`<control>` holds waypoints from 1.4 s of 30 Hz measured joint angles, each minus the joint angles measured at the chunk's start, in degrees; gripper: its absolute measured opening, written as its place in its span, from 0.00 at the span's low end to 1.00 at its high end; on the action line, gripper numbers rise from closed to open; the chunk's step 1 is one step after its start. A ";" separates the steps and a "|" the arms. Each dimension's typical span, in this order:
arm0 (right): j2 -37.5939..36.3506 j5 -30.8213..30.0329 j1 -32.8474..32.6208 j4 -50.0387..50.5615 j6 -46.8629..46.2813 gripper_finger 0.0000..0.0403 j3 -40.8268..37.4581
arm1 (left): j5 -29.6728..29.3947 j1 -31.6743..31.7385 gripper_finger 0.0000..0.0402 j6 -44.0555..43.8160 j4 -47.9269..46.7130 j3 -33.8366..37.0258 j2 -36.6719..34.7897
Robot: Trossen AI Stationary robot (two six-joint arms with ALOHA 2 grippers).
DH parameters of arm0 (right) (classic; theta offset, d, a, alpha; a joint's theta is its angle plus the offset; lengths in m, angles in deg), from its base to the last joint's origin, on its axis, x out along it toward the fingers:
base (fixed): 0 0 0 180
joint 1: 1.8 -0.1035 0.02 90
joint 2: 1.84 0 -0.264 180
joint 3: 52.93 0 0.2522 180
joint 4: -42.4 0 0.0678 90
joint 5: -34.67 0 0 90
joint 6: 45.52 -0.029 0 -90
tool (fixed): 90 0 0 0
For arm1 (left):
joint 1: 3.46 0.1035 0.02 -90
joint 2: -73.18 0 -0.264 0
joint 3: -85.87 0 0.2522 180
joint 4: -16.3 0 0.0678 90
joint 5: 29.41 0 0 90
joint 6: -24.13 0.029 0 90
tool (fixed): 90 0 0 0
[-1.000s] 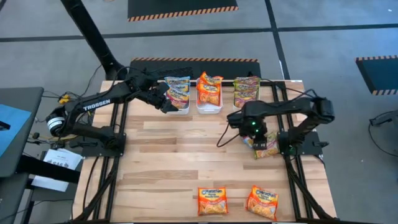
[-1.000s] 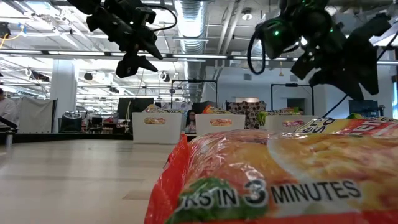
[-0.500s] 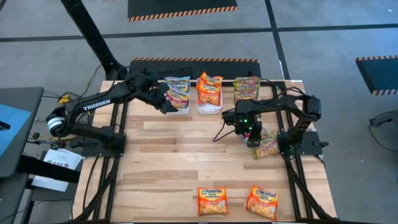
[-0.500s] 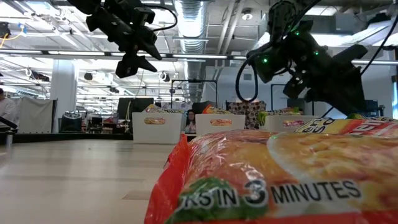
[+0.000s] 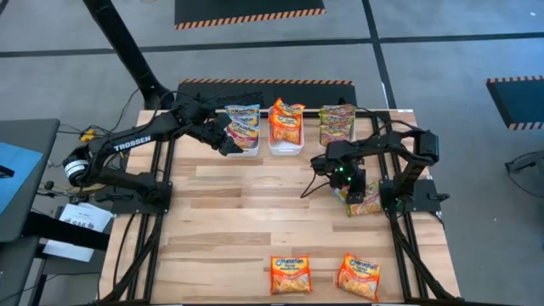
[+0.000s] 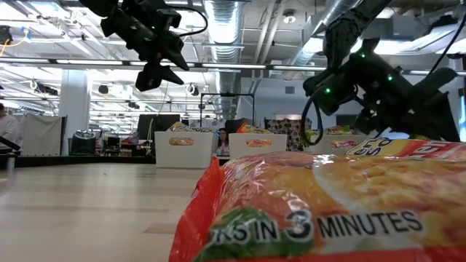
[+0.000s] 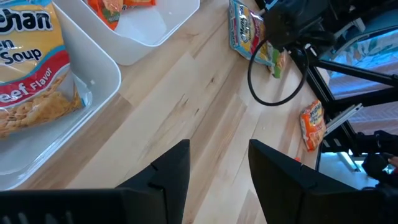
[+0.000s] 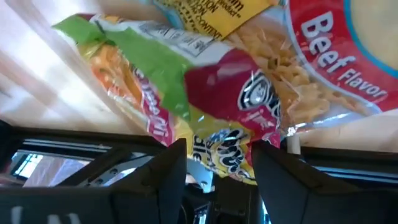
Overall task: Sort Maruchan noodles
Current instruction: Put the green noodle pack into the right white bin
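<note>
Right gripper: we see the right gripper (image 5: 355,189) low over the table's right side, directly above two overlapping noodle packets (image 5: 364,201); in its wrist view its fingers (image 8: 160,177) stand apart just over the wrappers, clasping nothing.
Packets under it: we read a green-and-yellow packet (image 8: 155,81) lying partly on a pale one marked "Beef Flavor" (image 8: 323,56).
Left gripper: we find the left gripper (image 5: 228,143) hanging above the near edge of the left white tray (image 5: 246,150), its fingers (image 7: 174,171) parted and empty.
Trays: we count three white trays in a row at the far edge, holding pale packets (image 5: 242,121), orange packets (image 5: 286,121) and green-yellow packets (image 5: 337,124).
Front edge: we note two orange packets (image 5: 291,274) (image 5: 358,276) lying flat, apart from each other, near the front of the wooden table (image 5: 255,212).
</note>
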 joint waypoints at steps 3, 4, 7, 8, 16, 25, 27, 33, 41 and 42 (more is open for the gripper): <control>-0.02 -0.49 0.00 -1.98 -2.15 0.50 -0.80 | -0.04 0.00 0.37 0.00 0.00 0.00 0.00; -0.02 -0.60 0.00 -2.58 -3.08 0.49 -1.09 | -0.04 0.00 0.37 0.00 0.00 0.00 0.00; -0.04 -0.63 0.00 -4.08 -5.23 0.44 -2.31 | -0.07 0.00 0.37 0.00 0.00 0.00 0.00; -0.04 -0.65 0.00 -4.30 -5.95 0.42 -2.66 | -0.09 0.00 0.37 0.00 0.01 0.00 0.00; -0.04 -0.67 -0.05 -4.60 -11.15 0.19 -3.44 | -0.14 0.00 0.37 0.01 0.02 0.00 0.00; -0.04 -0.67 -0.17 -1.77 -13.98 0.02 -3.41 | -0.15 0.00 0.37 0.02 0.02 0.00 0.00; -0.04 -0.92 -0.54 0.54 -14.36 0.01 -2.96 | -0.15 0.00 0.37 0.02 0.02 0.00 0.00; -0.98 -2.35 -3.37 5.78 -17.12 0.01 1.59 | -0.15 0.00 0.37 0.22 0.02 0.00 0.00; -5.36 -3.53 -6.39 7.13 -26.67 0.01 8.72 | -0.13 0.00 0.37 1.68 0.02 0.00 0.00; -5.99 -3.72 -6.64 7.26 -27.92 0.01 9.48 | -0.14 0.00 0.37 1.68 0.02 0.01 0.00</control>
